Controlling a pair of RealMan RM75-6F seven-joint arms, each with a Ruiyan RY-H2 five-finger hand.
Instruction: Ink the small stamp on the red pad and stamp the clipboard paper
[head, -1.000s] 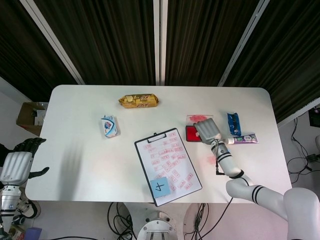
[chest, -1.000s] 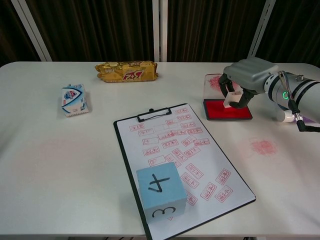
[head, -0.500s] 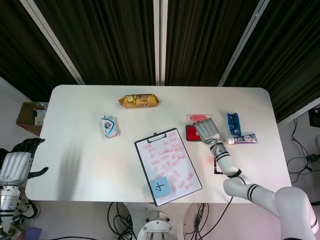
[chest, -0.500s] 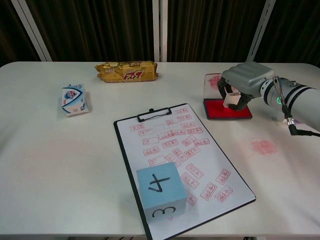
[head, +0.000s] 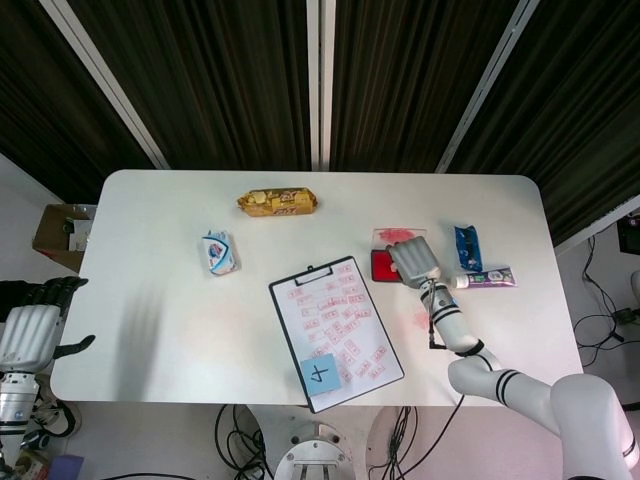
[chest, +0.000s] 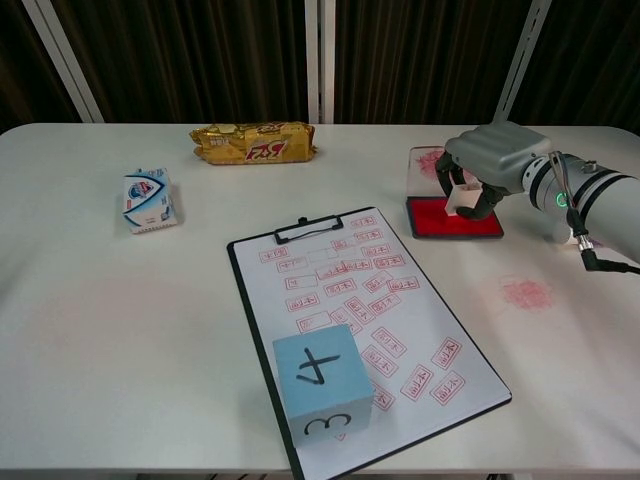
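**Inking the stamp — press flat, lift straight**

Your right hand (chest: 487, 170) is clamped on the small stamp (chest: 460, 198), fingers curled around it, directly above the red pad (chest: 455, 219) just right of the clipboard. From the chest view the stamp face sits at or just above the ink; contact cannot be confirmed.

- Bring the stamp down square to the pad — a tilted face will likely ink one edge only.
- Keep it inside the pad's red area, clear of the open lid (chest: 425, 161) behind.
- Lift vertically before travelling left to the clipboard (chest: 290, 239).
- Aim for a bare spot on the paper (chest: 340, 290); it carries many prints, and a blue cube (chest: 321, 388) occupies its near corner.

Your left hand (head: 30, 330) hangs off the table's left edge, fingers apart, holding nothing.
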